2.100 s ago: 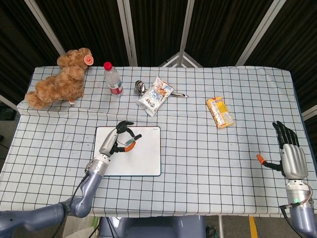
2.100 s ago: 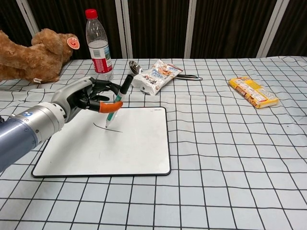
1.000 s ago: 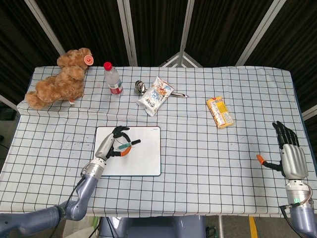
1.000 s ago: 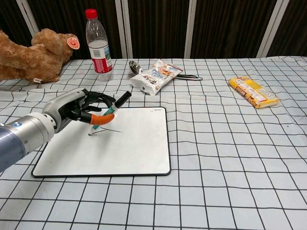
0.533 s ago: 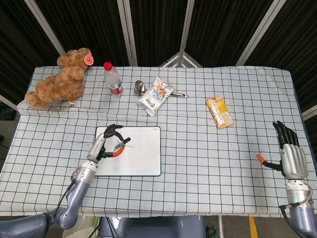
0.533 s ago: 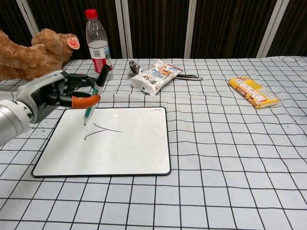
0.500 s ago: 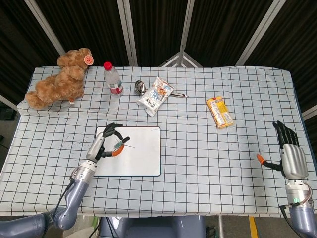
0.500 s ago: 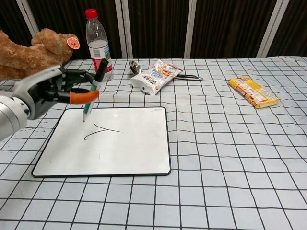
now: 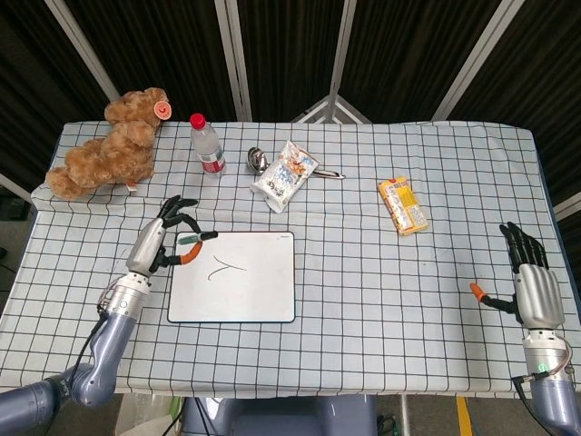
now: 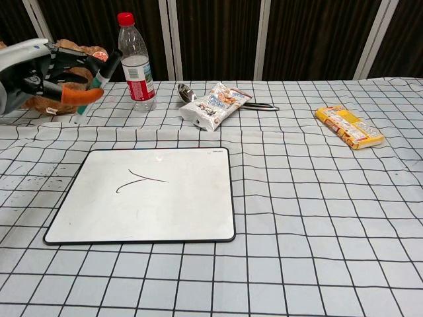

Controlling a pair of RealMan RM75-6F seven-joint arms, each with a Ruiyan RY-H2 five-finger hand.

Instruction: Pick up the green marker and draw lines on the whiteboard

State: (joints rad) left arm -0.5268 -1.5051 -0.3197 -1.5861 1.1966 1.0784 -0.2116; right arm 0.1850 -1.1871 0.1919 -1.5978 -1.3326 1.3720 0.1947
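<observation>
The whiteboard (image 10: 152,198) (image 9: 245,295) lies flat on the checked cloth and bears a dark curved stroke (image 10: 142,179). My left hand (image 10: 39,69) (image 9: 163,241) is raised off the board at its far left corner and pinches the green marker (image 10: 98,80) (image 9: 191,241), tip pointing down to the left. My right hand (image 9: 531,282) rests open at the table's right edge, fingers spread, holding nothing; the chest view does not show it.
At the back stand a teddy bear (image 9: 113,145), a water bottle (image 10: 134,63), a metal spoon (image 10: 188,94) and a snack bag (image 10: 215,102). A yellow packet (image 10: 349,125) lies at the right.
My left hand has lifted the marker off the board and drawn back to the left, past the board's edge. The drawn stroke now shows uncovered. The right hand has not moved.
</observation>
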